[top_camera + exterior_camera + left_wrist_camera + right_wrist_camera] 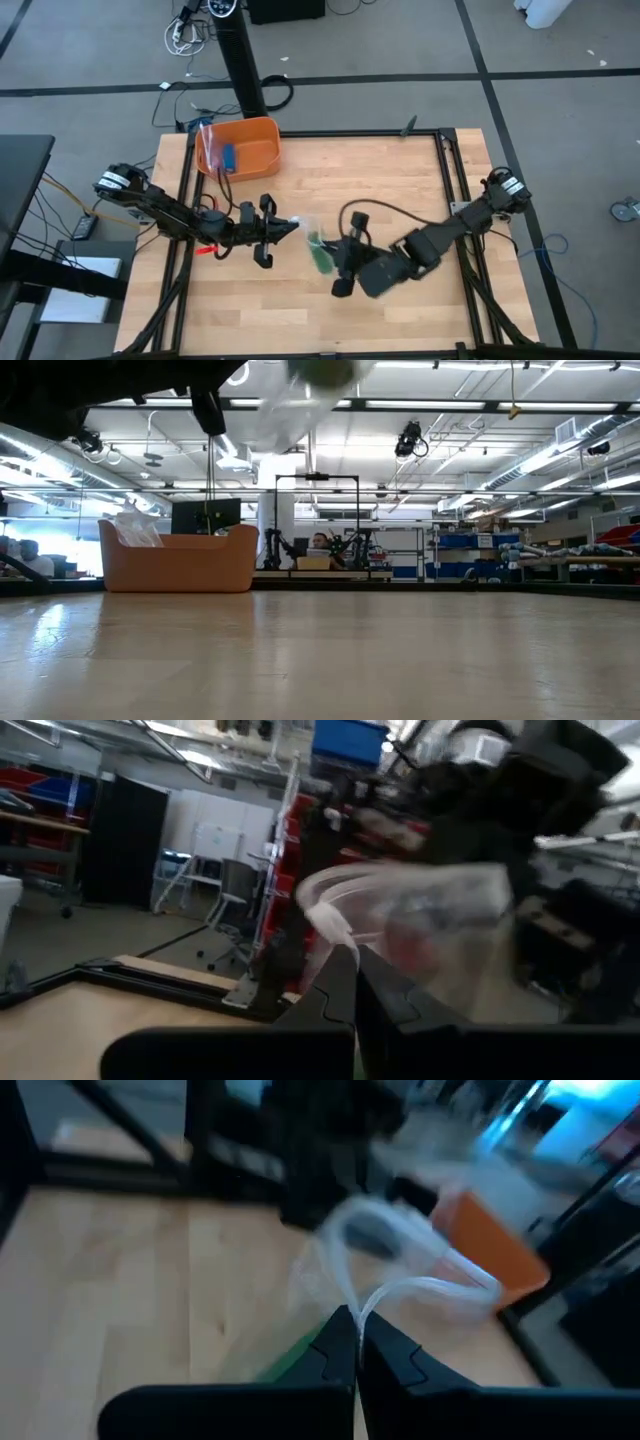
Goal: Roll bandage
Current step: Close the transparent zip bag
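Clear plastic bag [309,229] pinched between both arms' closed jaws.

I work in a robotics lab or workshop, at a wooden table [400,190] framed with black rails and set on a grey floor strewn with cables [185,35]. Level across my table, the hall beyond shows strip lights [480,405] and exposed ducts overhead, shelving with blue bins [470,545], and a person [320,543] seated among other black frames.
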Available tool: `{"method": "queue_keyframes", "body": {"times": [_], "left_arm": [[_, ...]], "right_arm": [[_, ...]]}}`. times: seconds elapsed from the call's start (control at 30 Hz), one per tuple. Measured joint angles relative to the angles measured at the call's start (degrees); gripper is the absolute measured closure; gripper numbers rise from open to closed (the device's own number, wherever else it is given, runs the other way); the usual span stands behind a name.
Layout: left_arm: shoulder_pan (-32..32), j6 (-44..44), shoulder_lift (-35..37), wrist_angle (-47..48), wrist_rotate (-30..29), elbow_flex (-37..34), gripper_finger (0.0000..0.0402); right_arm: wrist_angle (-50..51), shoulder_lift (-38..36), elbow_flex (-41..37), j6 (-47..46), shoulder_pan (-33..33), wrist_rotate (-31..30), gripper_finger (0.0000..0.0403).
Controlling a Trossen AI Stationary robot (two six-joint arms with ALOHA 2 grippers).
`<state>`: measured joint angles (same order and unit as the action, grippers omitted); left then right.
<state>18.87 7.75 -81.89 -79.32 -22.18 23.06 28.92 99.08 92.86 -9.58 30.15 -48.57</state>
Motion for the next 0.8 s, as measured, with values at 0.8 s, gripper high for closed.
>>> {"method": "queue_keyframes", "body": {"times": [0.8], "left_arm": [[0.7,-3.2,0.0,6.9,-0.5,-0.8,0.0402]], "right_arm": [[23.6,-4.6,-1.3,-19.9,2.4,4.0,0.0378]]}}
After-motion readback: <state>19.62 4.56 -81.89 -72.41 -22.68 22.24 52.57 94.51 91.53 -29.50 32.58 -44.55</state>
